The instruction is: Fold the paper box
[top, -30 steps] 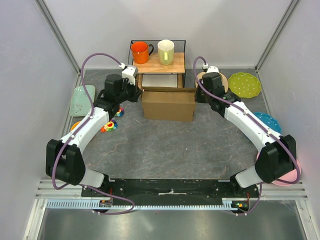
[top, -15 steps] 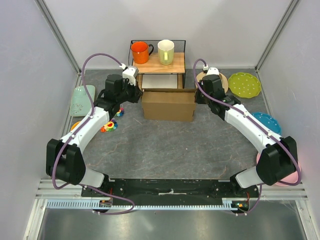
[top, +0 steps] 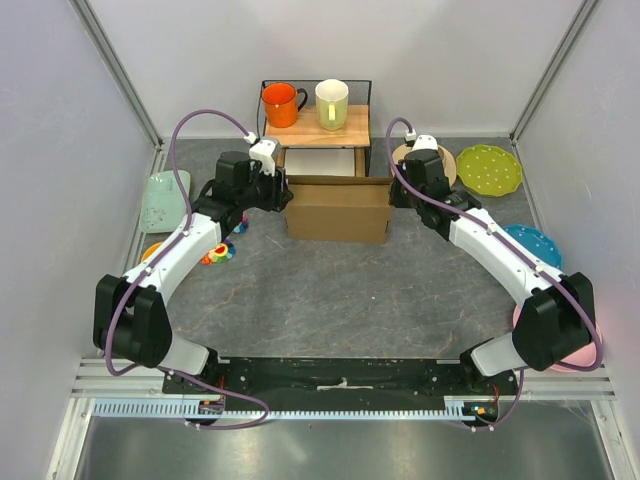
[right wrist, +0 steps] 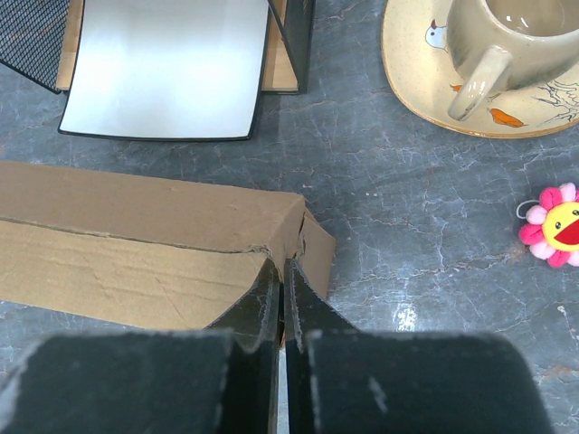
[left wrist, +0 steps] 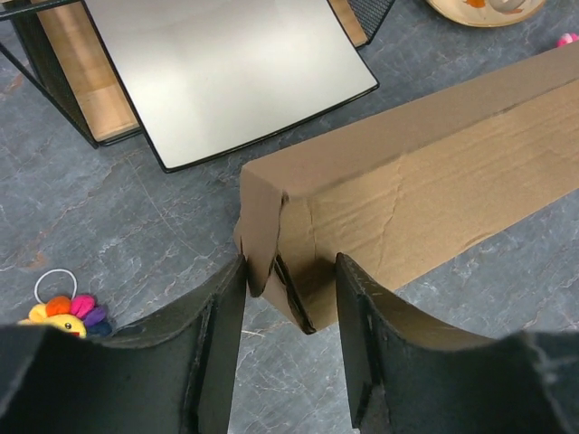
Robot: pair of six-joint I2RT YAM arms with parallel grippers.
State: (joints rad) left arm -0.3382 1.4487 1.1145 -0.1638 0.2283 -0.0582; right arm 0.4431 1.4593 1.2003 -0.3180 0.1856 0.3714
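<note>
The paper box is plain brown cardboard standing at the back middle of the table, in front of a black wire rack. My left gripper is at its left end. In the left wrist view the left gripper is open, and the box's loose corner flap hangs between the fingers, resting against the left one. My right gripper is at the box's right end. In the right wrist view the right gripper is shut, pinching the corner where the front panel meets the side flap of the box.
The rack holds an orange mug and a pale yellow mug, with a white tray beneath. A cup on a saucer, a green plate and a blue plate lie right. Flower toys and a mint dish lie left.
My left gripper has opened and let go of the box's left corner flap, and it has shifted slightly down. The right gripper has stayed shut at the right corner.
</note>
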